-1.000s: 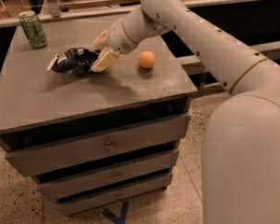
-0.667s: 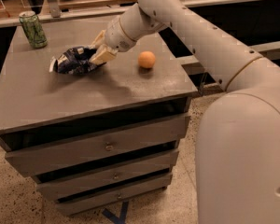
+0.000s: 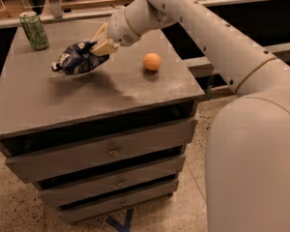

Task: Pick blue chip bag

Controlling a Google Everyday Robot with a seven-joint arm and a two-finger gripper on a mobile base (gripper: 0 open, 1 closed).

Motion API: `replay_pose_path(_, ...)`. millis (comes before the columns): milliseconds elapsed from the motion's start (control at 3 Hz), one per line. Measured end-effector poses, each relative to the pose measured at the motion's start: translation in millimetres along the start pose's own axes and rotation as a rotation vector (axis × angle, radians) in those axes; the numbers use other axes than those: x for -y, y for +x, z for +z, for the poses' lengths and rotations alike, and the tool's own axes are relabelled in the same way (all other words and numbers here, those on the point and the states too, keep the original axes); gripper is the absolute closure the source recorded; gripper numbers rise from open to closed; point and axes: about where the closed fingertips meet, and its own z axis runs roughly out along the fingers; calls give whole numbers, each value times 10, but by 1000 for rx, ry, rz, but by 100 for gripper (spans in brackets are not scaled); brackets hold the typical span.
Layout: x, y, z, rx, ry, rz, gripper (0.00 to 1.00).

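Note:
The blue chip bag (image 3: pixel 78 59), a crumpled dark navy foil bag with white patches, hangs a little above the grey cabinet top (image 3: pixel 87 98), with its shadow on the surface below. My gripper (image 3: pixel 99 48) is shut on the bag's right end, its cream fingers (image 3: pixel 106 46) clamped on the foil. The white arm reaches in from the right, over the back of the cabinet.
A green drink can (image 3: pixel 35 30) stands at the back left corner. An orange ball (image 3: pixel 152 62) lies right of the gripper. The cabinet has three drawers (image 3: pixel 108 151) below. My white base (image 3: pixel 253 168) fills the lower right. Shelving stands behind.
The gripper has lifted the blue chip bag off the cabinet top; a second ago the bag lay on the surface. The can and the ball have not moved.

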Motion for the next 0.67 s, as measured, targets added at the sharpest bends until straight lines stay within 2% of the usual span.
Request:
replay_pose_path(333,119,-181,-193,89,69,70,100)
replay_pose_path(667,244,-300,-377,174,122,113,100)
